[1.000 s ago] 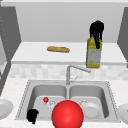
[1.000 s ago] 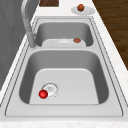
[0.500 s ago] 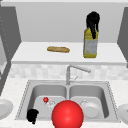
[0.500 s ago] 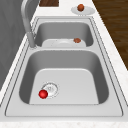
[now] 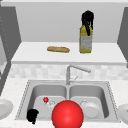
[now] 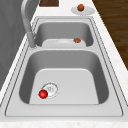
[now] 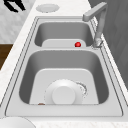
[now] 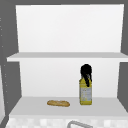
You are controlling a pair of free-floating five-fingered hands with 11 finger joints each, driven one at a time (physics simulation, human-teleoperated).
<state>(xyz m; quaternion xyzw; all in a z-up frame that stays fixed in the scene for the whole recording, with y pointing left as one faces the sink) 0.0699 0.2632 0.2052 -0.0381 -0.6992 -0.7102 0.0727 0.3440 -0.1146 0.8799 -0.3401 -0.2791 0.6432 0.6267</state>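
Note:
My right hand (image 5: 87,18) is curled over the top of a yellow bottle (image 5: 85,41), fingers reaching down its neck. The bottle stands upright on the white shelf (image 5: 107,53) behind the sink. The upper view shows the same hand (image 8: 86,72) on the bottle (image 8: 85,93), with a bread loaf (image 8: 58,103) lying to its left. My left hand (image 5: 32,115) hangs idle by the front left corner of the sink (image 5: 25,95); in the right side view this hand (image 7: 15,5) has bent fingers.
A small red ball (image 6: 43,94) lies by the left basin's drain. A white plate (image 7: 63,93) sits in the right basin. More plates (image 5: 3,108) stand on the counter at both sides. The tap (image 5: 75,68) arches over the divider. A large red ball (image 5: 67,115) looms at the front edge.
My right hand has carried the yellow bottle up and to the left, further onto the shelf. The left hand has not moved.

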